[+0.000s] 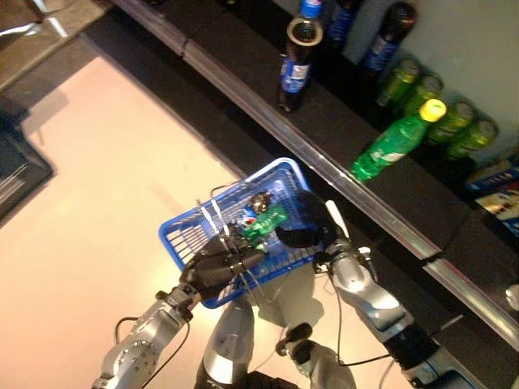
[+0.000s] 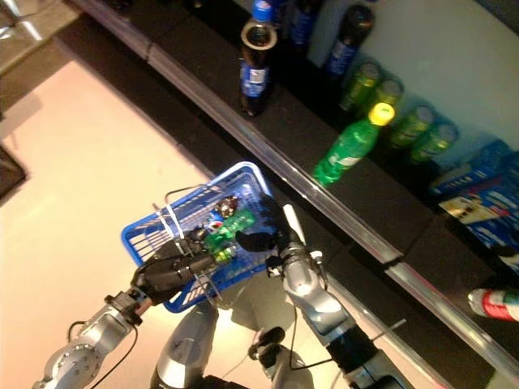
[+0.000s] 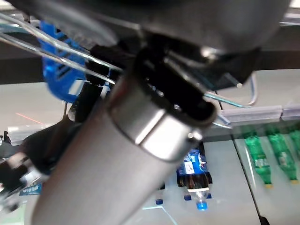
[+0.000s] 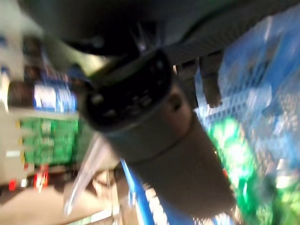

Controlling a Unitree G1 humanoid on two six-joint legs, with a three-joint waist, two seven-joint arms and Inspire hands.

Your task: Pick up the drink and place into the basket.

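Pale floor spreads out below me on my left, and a dark shelf runs diagonally across in front, stocked with dark cola bottles and a row of green bottles, one green bottle with a yellow cap standing upright near the front edge.

My left hand is curled round the wire handles of the blue basket, holding it out between my body and the shelf. My right hand is down over the basket's shelf-side end, right at the rim; its fingers are spread open there.

What worries me is the basket itself. It hangs from thin wire handles in one hand, so it could swing or tip if my right hand drags on the rim or snags the mesh as it comes out, and whatever lies inside could slide toward the low end. I judge a straight lift clear of the wall would be safest.

Inside the basket, a green drink lies on the floor of the mesh, beside something small and dark that I cannot make out. It sits just beside my right hand's fingers, on the side toward my left hand, and whether they touch it is unclear.
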